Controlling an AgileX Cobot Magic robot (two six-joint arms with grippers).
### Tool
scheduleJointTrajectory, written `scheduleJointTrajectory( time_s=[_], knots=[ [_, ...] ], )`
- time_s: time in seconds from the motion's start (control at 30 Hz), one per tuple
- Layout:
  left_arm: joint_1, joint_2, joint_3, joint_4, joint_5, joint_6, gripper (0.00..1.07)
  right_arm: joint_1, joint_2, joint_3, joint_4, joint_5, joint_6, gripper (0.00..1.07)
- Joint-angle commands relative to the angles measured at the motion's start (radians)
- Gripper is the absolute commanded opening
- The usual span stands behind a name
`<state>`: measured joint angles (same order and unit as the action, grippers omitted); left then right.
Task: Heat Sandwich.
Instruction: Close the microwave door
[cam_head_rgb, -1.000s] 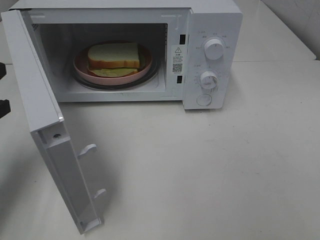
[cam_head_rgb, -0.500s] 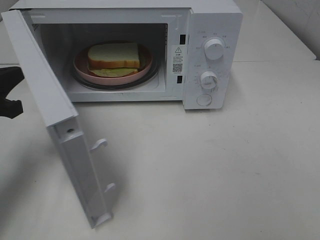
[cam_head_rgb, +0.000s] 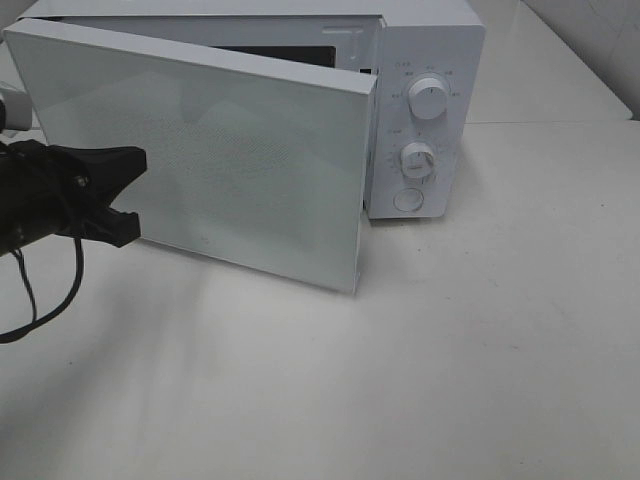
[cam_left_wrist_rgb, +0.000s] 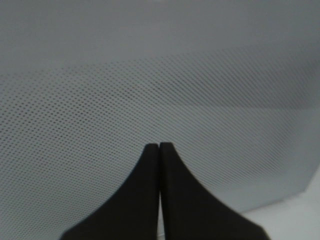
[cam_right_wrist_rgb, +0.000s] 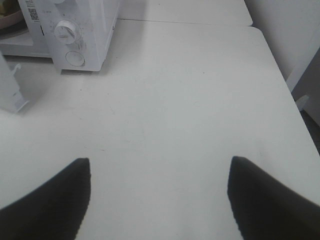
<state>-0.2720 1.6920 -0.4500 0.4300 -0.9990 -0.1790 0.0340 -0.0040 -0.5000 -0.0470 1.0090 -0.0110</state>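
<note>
The sandwich is hidden behind the white microwave door (cam_head_rgb: 220, 150), which stands only slightly ajar. My left gripper (cam_head_rgb: 135, 195) is shut, and its black tips rest against the door's outer face near the hinge side. In the left wrist view the two fingers (cam_left_wrist_rgb: 150, 170) meet tip to tip against the dotted door window (cam_left_wrist_rgb: 160, 75). My right gripper (cam_right_wrist_rgb: 159, 161) is open over bare table to the right of the microwave, with nothing between its fingers. It does not show in the high view.
The microwave (cam_head_rgb: 425, 110) stands at the back of the white table (cam_head_rgb: 450, 350), with two knobs and a round button on its right panel. The right wrist view shows that panel (cam_right_wrist_rgb: 75, 30), the door's free edge (cam_right_wrist_rgb: 10, 90) and a sliver of pink plate (cam_right_wrist_rgb: 7, 20).
The door has swung from wide open to nearly shut. My left gripper moved right with it, against its outer face. The sandwich and plate are now covered in the high view.
</note>
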Motion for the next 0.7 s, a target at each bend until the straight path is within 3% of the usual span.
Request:
scheduleJointTrajectory(
  time_s=[0.03,0.27,0.7],
  knots=[
    [-0.059,0.025,-0.047,-0.041,-0.012,0.003,0.00,-0.006,-0.025,0.002,0.004,-0.012,0.011,0.74],
    [-0.144,0.050,-0.120,-0.074,0.013,0.003,0.00,-0.006,-0.025,0.002,0.004,-0.012,0.011,0.74],
    [-0.283,0.155,-0.342,-0.178,0.139,0.004,0.00,-0.006,-0.025,0.002,0.004,-0.012,0.011,0.74]
  ],
)
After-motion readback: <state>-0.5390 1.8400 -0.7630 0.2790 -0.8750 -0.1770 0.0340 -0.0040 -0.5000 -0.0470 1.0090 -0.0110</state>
